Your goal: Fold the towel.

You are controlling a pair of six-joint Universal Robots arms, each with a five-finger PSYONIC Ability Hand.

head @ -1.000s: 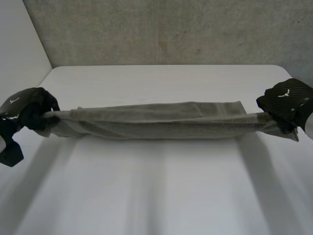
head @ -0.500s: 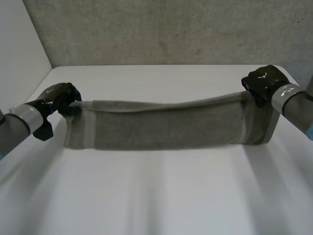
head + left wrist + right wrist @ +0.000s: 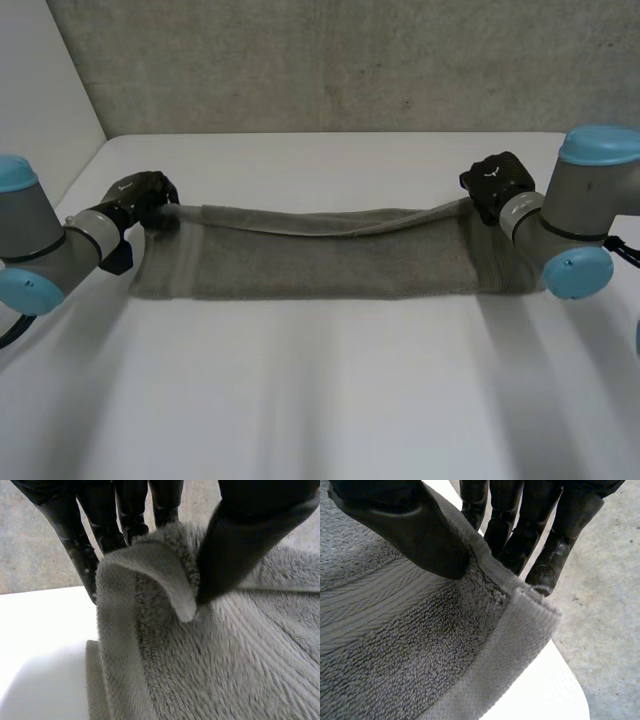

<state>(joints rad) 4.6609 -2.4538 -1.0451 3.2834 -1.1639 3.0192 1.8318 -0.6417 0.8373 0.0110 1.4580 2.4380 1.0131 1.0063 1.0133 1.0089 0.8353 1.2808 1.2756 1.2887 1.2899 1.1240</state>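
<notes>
- Head view: we've got the grey towel (image 3: 320, 262) stretched sideways across the far half of the white table (image 3: 320, 400). Most of it lies flat, with the far edge lifted a bit. The left hand (image 3: 142, 193) has one far corner and the right hand (image 3: 498, 180) has the other.
- Left wrist view: we see the thumb (image 3: 240, 545) squeezing the towel's corner against the fingers (image 3: 125, 515), so that's a pinch.
- Right wrist view: same deal here, thumb on the towel's edge, fingers behind it, pinching near the corner.
</notes>
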